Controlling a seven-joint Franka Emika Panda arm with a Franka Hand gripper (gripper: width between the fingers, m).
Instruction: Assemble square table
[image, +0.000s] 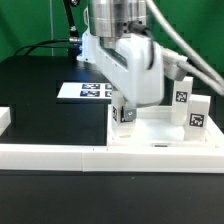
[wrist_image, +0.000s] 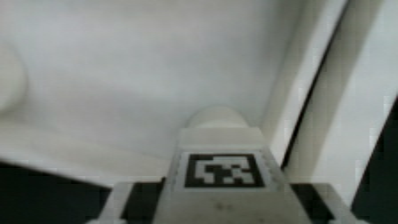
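The square table's slab (image: 160, 135) lies flat on the black table surface (image: 40, 90), pressed up against the long low white border wall (image: 60, 153) that runs along its near edge. Its surface fills most of the wrist view (wrist_image: 143, 70) as a pale, smooth plane. On the slab, a small white tagged leg (image: 124, 112) stands upright near the corner towards the exterior view's left; in the wrist view the same leg (wrist_image: 222, 160) is seen with its tag facing the camera and a rounded tip above it. Two more tagged legs (image: 183, 96) and (image: 197, 116) stand on the slab towards the exterior view's right, close together. Beyond the slab, farther from the wall, the marker board (image: 92, 91) lies flat.

The gripper (image: 126, 108) is lowered over the first leg, with the arm's white body directly above the slab. The fingers (wrist_image: 146, 200) are seen flanking the leg at a narrow spacing; the leg is clamped between them.

The parts are judged to be light, rigid moulded plastic with a smooth, somewhat slippery finish, unlikely to deform under a firm pinch. A leg is best taken across its flat sides, low enough that it cannot pivot between the pads. The slab, being wide and thin, is better pushed or braced against the wall than lifted.
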